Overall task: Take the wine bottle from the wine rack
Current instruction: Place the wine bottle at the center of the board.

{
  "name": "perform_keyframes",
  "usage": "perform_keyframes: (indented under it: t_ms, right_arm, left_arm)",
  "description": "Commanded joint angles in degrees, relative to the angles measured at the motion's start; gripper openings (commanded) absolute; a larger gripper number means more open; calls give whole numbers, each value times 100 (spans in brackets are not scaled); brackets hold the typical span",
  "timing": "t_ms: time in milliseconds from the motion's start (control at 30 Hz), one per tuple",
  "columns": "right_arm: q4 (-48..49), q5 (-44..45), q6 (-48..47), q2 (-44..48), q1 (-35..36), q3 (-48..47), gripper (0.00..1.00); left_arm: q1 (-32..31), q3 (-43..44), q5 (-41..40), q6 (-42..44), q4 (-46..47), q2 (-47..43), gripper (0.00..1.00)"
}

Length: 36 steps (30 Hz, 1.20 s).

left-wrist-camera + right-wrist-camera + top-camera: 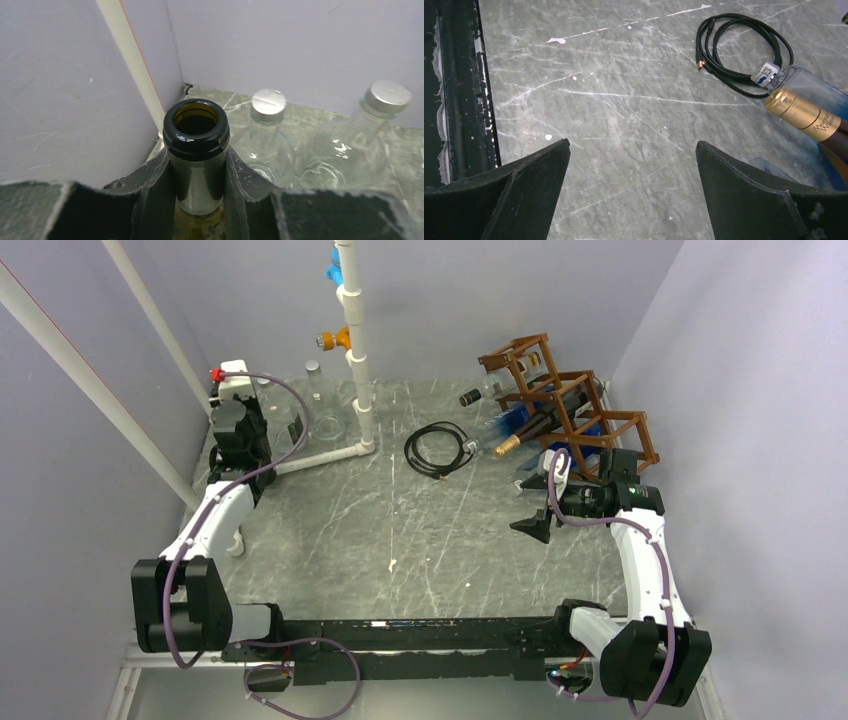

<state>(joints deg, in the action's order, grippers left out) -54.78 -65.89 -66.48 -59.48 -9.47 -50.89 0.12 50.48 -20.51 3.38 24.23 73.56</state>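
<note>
Black padded fingers [150, 190] of the left gripper [197, 172] are clamped on the neck of a dark green wine bottle [196, 132] with an uncorked mouth. It is held at the far left corner of the table [400, 540], off the rack. Whether its base touches the top I cannot tell. Just beside it, two clear bottles [268, 107] with silver caps stand near the far wall.

Right gripper [631, 165]: jaws spread wide, nothing between them, hanging over bare top near the right edge, just in front of the wine rack [575, 410]. The rack sits in the far right corner, close to the right wall. It is reddish-brown wood with its cells set diamond-wise. A gold-foil bottle [799, 110] lies in it, neck poking out toward the centre, alongside a blue-tinted clear bottle [811, 84].

Black cable coil [744, 50] lies on the top, near those necks. White pipe stand [355, 360] at the far edge, left of centre.

Surface — grey-green marbled, with white veins, scratches and small white flecks. Black rail [459, 100] runs along the near edge. Walls [450, 300] are pale lilac on three sides, with a slanted white post [130, 60] by the left corner.
</note>
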Motion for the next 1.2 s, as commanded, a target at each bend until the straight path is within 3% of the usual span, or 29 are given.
perform_keyframes:
  t_ms: [0,733,1167]
  right_arm:
    - [46,-56,-150,-9,-28,-15,100]
    - [12,-22,-228,-71,-28,-8,100]
    - [12,3,-226,-99,-28,-9,100]
  left_arm:
    - [245,459,-133,158,1034,13,0]
    - [680,971,103,207,2252,1154,0]
    - [768,1094,105,39,2393,1521,0]
